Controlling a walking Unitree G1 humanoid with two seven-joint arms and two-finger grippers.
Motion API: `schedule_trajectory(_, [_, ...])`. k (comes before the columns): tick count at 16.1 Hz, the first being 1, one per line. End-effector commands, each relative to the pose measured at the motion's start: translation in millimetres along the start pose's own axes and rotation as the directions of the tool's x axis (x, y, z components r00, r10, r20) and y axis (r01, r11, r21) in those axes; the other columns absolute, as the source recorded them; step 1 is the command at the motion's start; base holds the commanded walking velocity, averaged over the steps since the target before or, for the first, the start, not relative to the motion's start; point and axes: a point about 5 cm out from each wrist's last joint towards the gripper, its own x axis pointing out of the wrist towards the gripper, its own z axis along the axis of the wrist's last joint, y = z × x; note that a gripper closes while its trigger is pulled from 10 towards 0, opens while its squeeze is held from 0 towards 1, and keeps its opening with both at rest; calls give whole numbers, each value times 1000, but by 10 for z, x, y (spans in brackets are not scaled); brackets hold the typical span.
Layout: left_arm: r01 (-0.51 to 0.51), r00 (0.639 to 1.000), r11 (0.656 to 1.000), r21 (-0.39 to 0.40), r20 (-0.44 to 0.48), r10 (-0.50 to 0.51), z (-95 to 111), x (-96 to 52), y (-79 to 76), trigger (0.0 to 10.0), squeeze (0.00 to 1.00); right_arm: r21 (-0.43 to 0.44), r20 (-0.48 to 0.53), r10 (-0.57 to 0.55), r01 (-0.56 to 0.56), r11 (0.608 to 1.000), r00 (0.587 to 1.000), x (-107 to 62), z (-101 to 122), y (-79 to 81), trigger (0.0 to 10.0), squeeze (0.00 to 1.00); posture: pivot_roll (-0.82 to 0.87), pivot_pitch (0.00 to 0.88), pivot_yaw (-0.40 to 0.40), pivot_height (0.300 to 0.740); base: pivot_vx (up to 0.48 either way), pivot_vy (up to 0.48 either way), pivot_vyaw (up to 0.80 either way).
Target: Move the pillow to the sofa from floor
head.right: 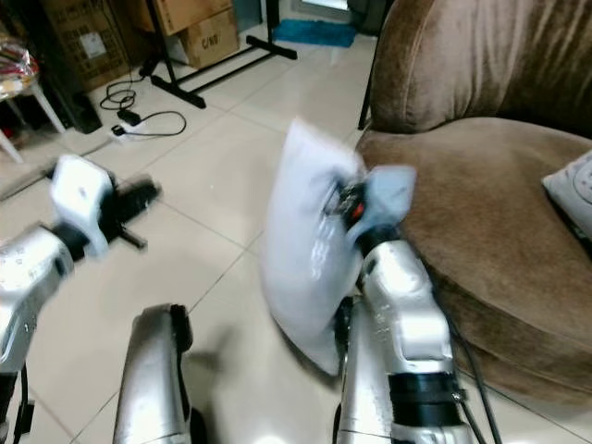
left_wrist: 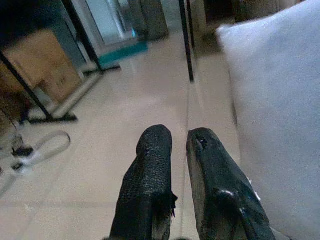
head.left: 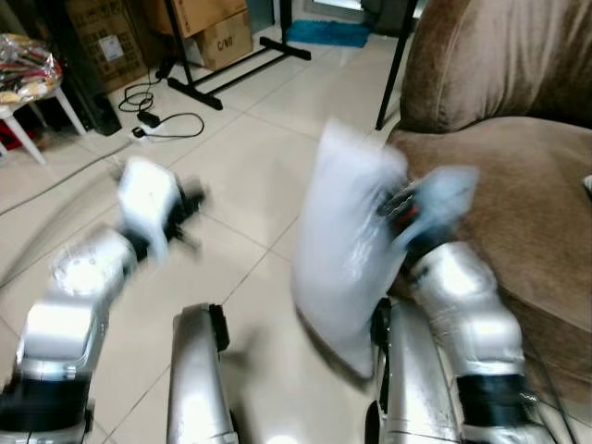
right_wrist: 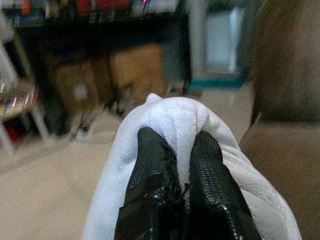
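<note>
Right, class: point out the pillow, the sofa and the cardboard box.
pillow (head.right: 301, 231), right eye view, middle of its white face.
sofa (head.right: 481, 199), right eye view, bare brown seat cushion.
cardboard box (head.left: 220, 39), left eye view, its front side.

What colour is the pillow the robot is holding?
White; the pillow shows best in the right wrist view, pinched by the right end effector.
</note>
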Motion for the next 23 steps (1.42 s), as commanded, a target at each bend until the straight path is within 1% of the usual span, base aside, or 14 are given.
schedule_trajectory(1, [5,1000,1000,24,25,-6,119,24,-50,10000,0,14,35,-5,5,1000,999,-59,139,47,10000,0,-142,0,45,419,0,0,0])
schedule_trajectory(2, [11,999,999,37,51,-12,215,30,-103,10000,0,14,49,4,-5,1000,999,-111,198,110,10000,0,-142,0,45,429,0,0,0])
schedule_trajectory(3, [9,998,999,41,57,-11,220,15,-158,10000,0,38,48,-6,5,999,999,-165,222,147,10000,0,-142,0,45,439,0,0,0])
schedule_trajectory(4, [-7,999,998,63,45,4,186,15,-182,10000,0,59,35,-33,31,998,999,-225,243,160,10000,0,-140,0,37,449,0,0,0])
schedule_trajectory(5, [-39,997,997,70,64,34,249,76,-200,10000,0,50,8,-58,58,997,998,-267,258,166,10000,0,-138,0,37,464,0,0,0])
schedule_trajectory(6, [-39,997,996,74,69,34,249,83,-226,10000,0,21,-3,-47,47,999,999,-263,285,185,10000,0,-138,0,37,479,0,0,0])
schedule_trajectory(7, [-70,995,997,39,76,67,227,73,-211,10000,0,5,-11,-50,50,999,999,-257,290,183,10000,0,-144,0,40,489,0,0,0])
schedule_trajectory(8, [-101,992,994,33,76,99,208,67,-176,10000,0,-12,-25,-71,71,997,997,-247,299,161,10000,0,-144,0,40,509,0,0,0])
schedule_trajectory(9, [-105,992,994,38,77,102,207,67,-170,10000,0,-18,-24,-77,76,997,997,-243,322,154,10000,0,-144,0,40,524,0,0,0])
schedule_trajectory(12, [-102,992,994,48,73,99,184,64,-193,10000,0,-22,-3,-79,79,997,997,-205,417,145,10000,0,-141,0,36,564,0,0,0])
schedule_trajectory(13, [-101,993,994,51,74,97,184,63,-198,10000,0,-22,0,-77,77,997,997,-200,441,150,10000,0,-138,0,32,584,0,0,0])
schedule_trajectory(17, [-99,993,993,60,75,95,184,65,-199,10000,0,-15,-2,-73,73,997,997,-191,455,163,10000,0,-137,0,30,649,0,0,0])
schedule_trajectory(18, [-98,993,993,61,76,94,184,64,-201,10000,0,-14,-3,-74,74,997,997,-192,454,164,10000,0,-137,0,30,659,0,0,0])
schedule_trajectory(23, [-91,994,993,81,70,85,173,76,-197,10000,0,-9,-31,-85,85,996,996,-191,405,153,10000,0,-137,0,32,739,0,0,0])
